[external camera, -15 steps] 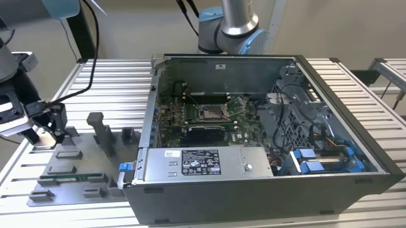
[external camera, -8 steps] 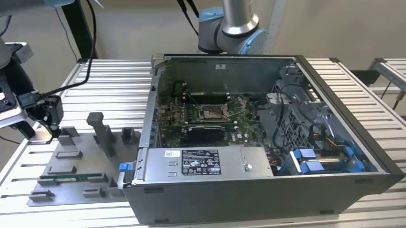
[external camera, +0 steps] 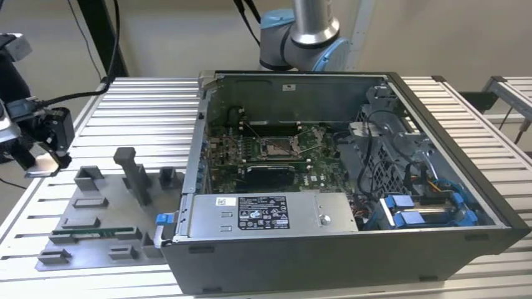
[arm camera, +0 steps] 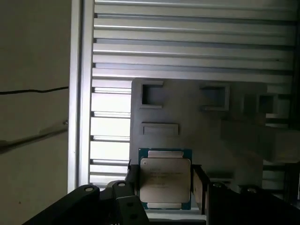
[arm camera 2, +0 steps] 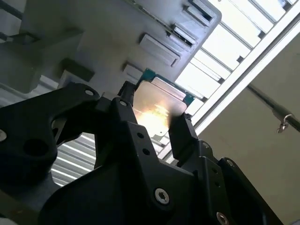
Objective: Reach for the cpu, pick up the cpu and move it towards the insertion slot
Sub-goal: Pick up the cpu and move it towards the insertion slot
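The cpu (arm camera: 165, 180) is a flat square chip with a pale metal top and a green rim, and my gripper (arm camera: 165, 183) is shut on it, one black finger on each side. In the second wrist view the cpu (arm camera 2: 157, 105) catches a bright glare between the fingers of the gripper (arm camera 2: 154, 113). In the exterior view the gripper (external camera: 40, 161) hangs at the far left above the table edge, with the cpu (external camera: 39, 164) in it, lifted off the grey fixture plate (external camera: 99, 212). The insertion slot (external camera: 278, 148) is the square socket on the motherboard inside the open computer case (external camera: 332, 249).
The fixture plate carries grey blocks, a tall post (external camera: 133, 174) and a green memory stick (external camera: 96, 233). The case's left wall (external camera: 198, 143) stands between the gripper and the socket. A power supply (external camera: 266, 215) and cables (external camera: 390, 168) crowd the case interior. The slatted table (external camera: 141, 118) surrounds everything.
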`<state>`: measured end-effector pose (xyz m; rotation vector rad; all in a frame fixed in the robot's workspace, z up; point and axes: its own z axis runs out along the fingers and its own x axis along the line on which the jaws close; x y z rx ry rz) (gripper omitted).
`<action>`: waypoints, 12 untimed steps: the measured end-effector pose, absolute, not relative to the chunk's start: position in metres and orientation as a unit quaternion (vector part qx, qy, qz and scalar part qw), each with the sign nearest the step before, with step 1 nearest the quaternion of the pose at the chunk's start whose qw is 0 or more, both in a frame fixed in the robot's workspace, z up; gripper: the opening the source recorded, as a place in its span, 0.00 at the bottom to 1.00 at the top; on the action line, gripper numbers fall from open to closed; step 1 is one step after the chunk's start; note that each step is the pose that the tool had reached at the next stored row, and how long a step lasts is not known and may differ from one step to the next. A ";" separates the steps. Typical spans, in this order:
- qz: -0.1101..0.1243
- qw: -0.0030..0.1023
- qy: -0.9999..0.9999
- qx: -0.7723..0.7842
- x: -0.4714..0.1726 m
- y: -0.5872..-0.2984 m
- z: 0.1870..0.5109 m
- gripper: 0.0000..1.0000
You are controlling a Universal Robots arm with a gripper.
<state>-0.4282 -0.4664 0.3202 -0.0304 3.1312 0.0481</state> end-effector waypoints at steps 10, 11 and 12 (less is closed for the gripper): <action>0.015 0.005 1.000 -0.010 -0.428 -0.466 0.366 0.00; 0.015 0.005 1.000 -0.010 -0.428 -0.466 0.370 0.00; 0.015 0.005 1.000 -0.010 -0.428 -0.466 0.375 0.00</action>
